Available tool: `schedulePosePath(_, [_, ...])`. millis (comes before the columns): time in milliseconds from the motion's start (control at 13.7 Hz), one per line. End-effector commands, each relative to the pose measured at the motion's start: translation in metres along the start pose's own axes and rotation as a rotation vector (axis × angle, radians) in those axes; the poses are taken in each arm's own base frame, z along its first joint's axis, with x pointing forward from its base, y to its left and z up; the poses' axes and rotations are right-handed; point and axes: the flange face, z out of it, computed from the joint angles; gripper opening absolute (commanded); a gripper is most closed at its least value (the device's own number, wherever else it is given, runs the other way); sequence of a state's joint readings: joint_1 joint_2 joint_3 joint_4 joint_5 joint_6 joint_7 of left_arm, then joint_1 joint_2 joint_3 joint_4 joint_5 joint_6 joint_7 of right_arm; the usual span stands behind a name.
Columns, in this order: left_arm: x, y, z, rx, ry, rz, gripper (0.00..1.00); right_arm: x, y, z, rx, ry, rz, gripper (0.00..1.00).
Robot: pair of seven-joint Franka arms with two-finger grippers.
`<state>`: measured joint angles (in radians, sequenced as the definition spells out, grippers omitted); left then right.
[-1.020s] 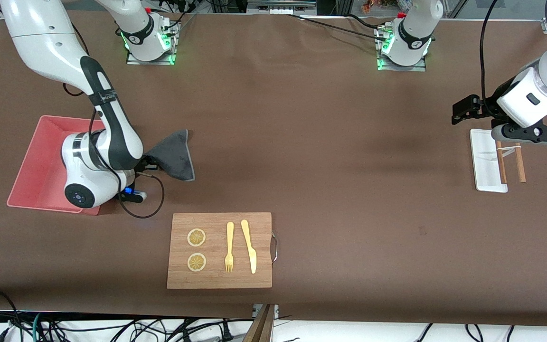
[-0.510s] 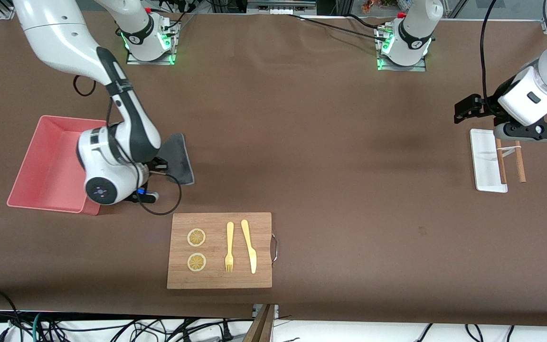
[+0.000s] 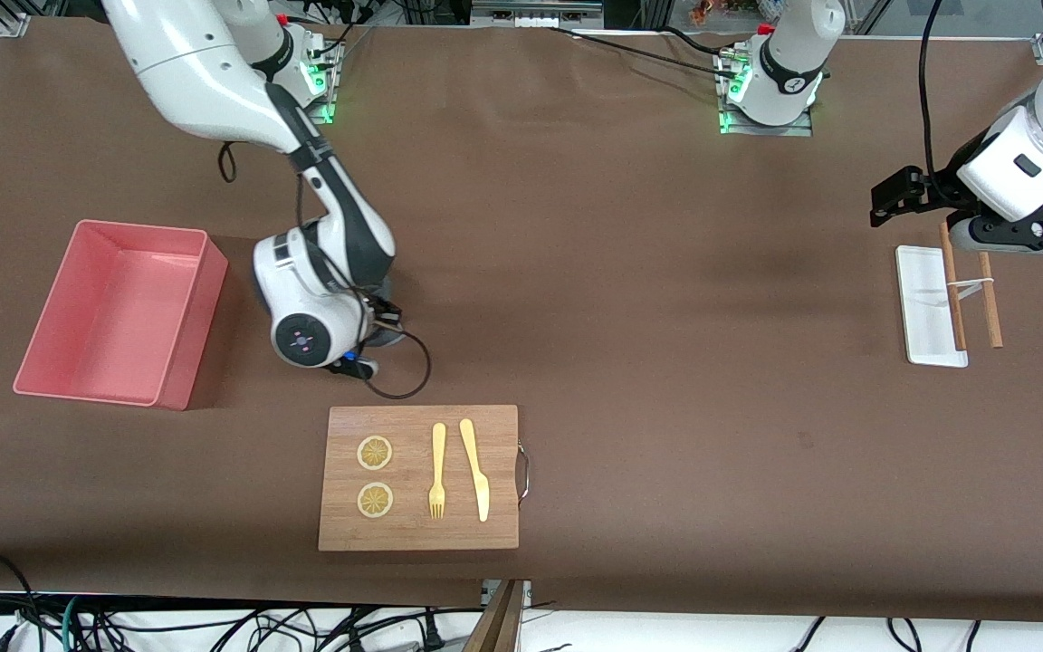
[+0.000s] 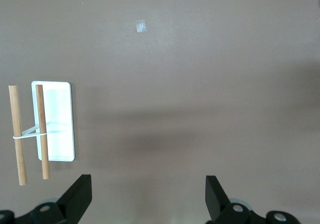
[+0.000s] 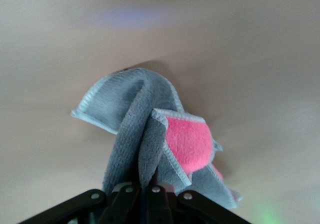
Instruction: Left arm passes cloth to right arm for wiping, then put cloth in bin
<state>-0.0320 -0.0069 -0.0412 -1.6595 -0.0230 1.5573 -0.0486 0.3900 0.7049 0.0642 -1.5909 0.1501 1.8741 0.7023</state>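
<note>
The cloth [image 5: 145,129], grey with a pink patch, hangs bunched from my right gripper [image 5: 147,191], whose fingers are shut on its upper folds. In the front view the right arm's wrist [image 3: 313,312] covers both cloth and gripper; it is low over the bare table between the bin and the table's middle, a little farther from the camera than the wooden board. The pink bin [image 3: 191,335] stands empty toward the right arm's end. My left gripper [image 3: 893,195] hangs open over the white tray's end of the table, with nothing between its fingers [image 4: 80,196].
A wooden board [image 3: 499,435] near the front edge carries two lemon slices, a fork and a knife. The flat white tray [image 3: 924,308] lies at the left arm's end, with two wooden sticks [image 3: 990,312] tied by a band beside it.
The right arm has swung from over the bin toward the table's middle, carrying the cloth, which the wrist now covers in the front view. The left gripper has drifted slightly farther from the tray.
</note>
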Motion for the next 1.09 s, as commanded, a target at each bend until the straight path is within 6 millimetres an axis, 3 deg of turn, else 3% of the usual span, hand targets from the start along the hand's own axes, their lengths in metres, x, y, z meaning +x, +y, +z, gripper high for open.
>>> schedulePosePath(0, [0.003, -0.011, -0.013, -0.003, 0.034, -0.016, 1.0, -0.024, -0.041, 0.012, 0.057, 0.033, 0.077, 0.0])
schedulePosePath(218, [0.016, -0.013, -0.021, -0.001, 0.042, -0.013, 1.0, -0.043, -0.068, 0.012, 0.131, 0.037, 0.123, 0.0])
schedulePosePath(583, [0.021, -0.011, -0.014, 0.001, 0.028, -0.014, 1.0, -0.074, -0.111, -0.004, 0.286, 0.021, 0.197, 0.0])
schedulePosePath(801, [0.03, -0.014, 0.001, 0.005, 0.006, -0.012, 1.0, -0.078, -0.126, -0.018, 0.401, 0.005, 0.243, 0.0])
schedulePosePath(1020, [0.032, -0.014, 0.003, 0.004, 0.002, -0.014, 1.0, -0.077, -0.125, -0.021, 0.416, -0.012, 0.23, 0.0])
